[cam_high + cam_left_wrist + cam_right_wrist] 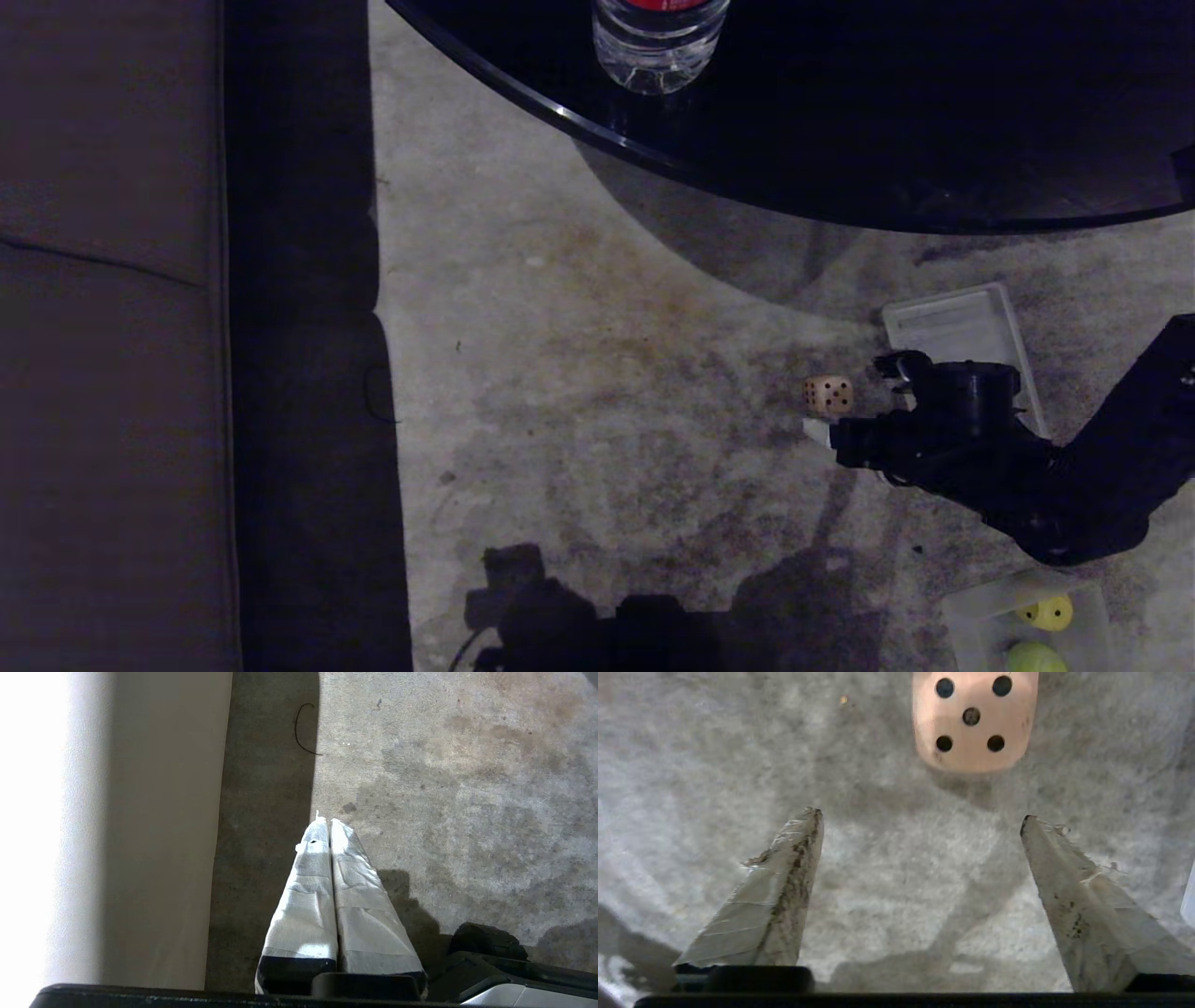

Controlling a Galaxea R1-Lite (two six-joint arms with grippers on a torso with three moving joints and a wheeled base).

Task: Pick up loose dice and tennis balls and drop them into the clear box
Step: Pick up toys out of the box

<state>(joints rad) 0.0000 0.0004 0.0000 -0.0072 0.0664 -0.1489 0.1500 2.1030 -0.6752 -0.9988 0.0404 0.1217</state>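
A beige die [827, 395] is lying on the stained carpet [607, 392], a five-pip face being shown to the right wrist view [971, 718]. Just beside it the right end effector [822, 431] is being held low over the carpet, reaching in from the right on its dark arm; its taped fingers [784, 891] are being kept spread wide, with only bare carpet between them and the die lying a little beyond the tips, untouched.

Behind the arm a flat translucent panel [962, 327] is lying on the carpet, partly covered by the wrist. At the lower right corner of the head view the clear box [971, 616] is sitting, well apart from the die; a yellow die [1047, 611] is being held in it, and next to that what is probably a tennis ball [1034, 658], cut off by the frame edge.

The left end effector [330, 822] is being kept parked near a pale upholstered piece of furniture [140, 835], its white-wrapped fingers [308, 896] being pressed together with nothing between them.

Farther off, a dark glossy round counter [887, 112] is being seen at the top of the head view, a clear plastic bottle [658, 42] standing on it.
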